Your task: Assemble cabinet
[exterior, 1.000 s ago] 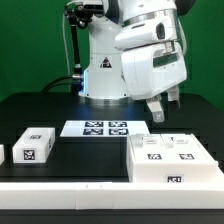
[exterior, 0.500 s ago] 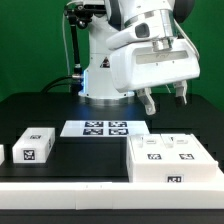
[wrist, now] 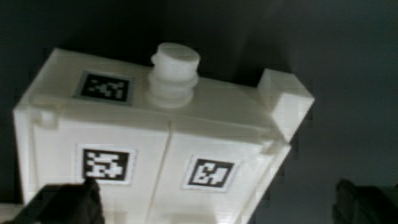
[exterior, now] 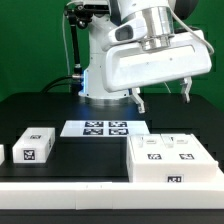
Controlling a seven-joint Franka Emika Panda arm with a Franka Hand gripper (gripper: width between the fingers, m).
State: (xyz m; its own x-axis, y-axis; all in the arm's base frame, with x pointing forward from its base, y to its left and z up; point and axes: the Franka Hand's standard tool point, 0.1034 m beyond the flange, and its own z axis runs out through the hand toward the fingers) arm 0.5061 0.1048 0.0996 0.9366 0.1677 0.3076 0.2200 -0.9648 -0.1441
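Cabinet box [exterior: 170, 160], tags facing up, lies on the black counter [exterior: 35, 112], while the fingers [exterior: 140, 101] hang above it, spread wide and holding nothing.

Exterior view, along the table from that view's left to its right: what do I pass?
In order: white piece cut off at the frame edge → small white tagged block → marker board → big white cabinet box.

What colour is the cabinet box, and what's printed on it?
White cabinet box, bearing black-and-white square tags; clearest in the wrist view.
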